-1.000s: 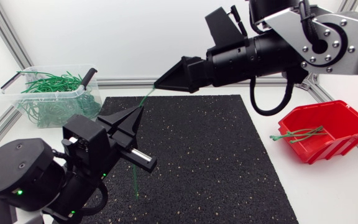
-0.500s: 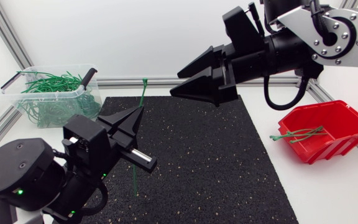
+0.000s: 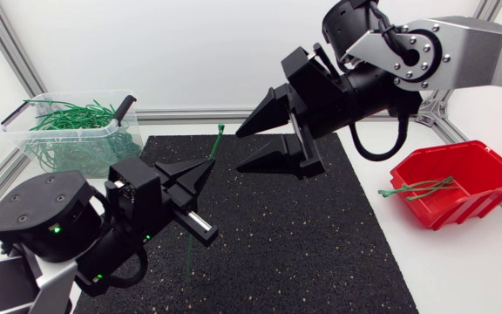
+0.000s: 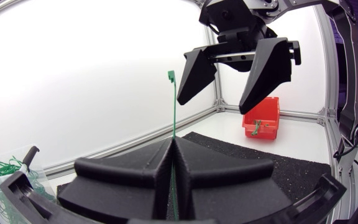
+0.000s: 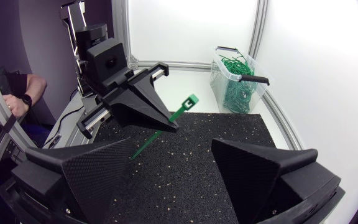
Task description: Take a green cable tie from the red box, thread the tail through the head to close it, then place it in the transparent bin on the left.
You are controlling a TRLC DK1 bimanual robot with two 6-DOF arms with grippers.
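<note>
In the head view the green cable tie (image 3: pixel 217 142) shows only above and below the left gripper (image 3: pixel 202 168); its middle stretch is hidden between the pressed-together fingers, but in the left wrist view the tie shows as a green line in the gap between them. The left arm (image 3: pixel 46 227) is cut off at the near left corner. The ties in the transparent bin (image 3: pixel 59 131) are a tangle beyond counting; those in the red box (image 3: pixel 473 199) are only a few.

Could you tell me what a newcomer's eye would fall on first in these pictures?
First, the green cable tie standing nearly upright, pinched in the shut left gripper above the black mat. Beside its head hangs the right gripper, wide open. Next come the red box at the right, holding a few ties, and the transparent bin at the back left, heaped with them.
</note>
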